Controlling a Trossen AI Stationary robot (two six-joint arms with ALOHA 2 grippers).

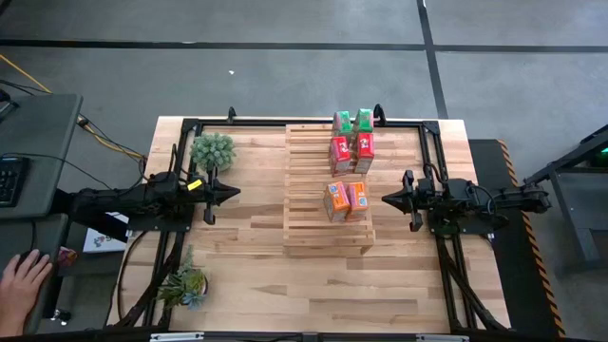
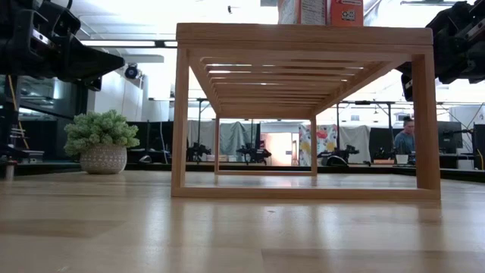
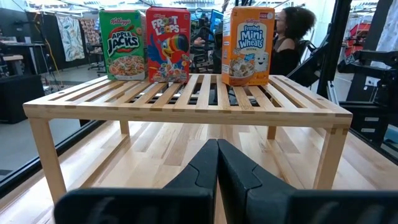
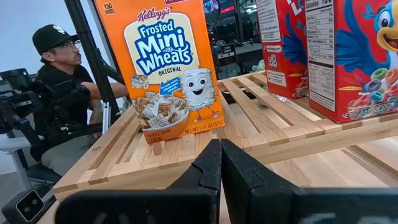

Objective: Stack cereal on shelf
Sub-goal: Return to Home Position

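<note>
The pale slatted shelf (image 1: 328, 228) stands on the table's middle. Several small cereal boxes stand upright on its top: two green (image 1: 352, 121) at the far end, two red (image 1: 351, 153) behind the middle, two orange (image 1: 346, 199) nearer. The left wrist view shows a green (image 3: 122, 45), a red (image 3: 168, 45) and an orange box (image 3: 249, 45). My left gripper (image 1: 233, 193) is shut and empty, level, left of the shelf. My right gripper (image 1: 388, 199) is shut and empty, right of the shelf, close to the orange box (image 4: 168, 68).
A bushy potted plant (image 1: 211, 150) stands at the far left, another (image 1: 185, 283) at the near left. A black frame (image 1: 285, 123) runs round the table. A person's hand (image 1: 21, 280) rests beyond the table's left. A seated person (image 4: 59, 93) shows beyond the table.
</note>
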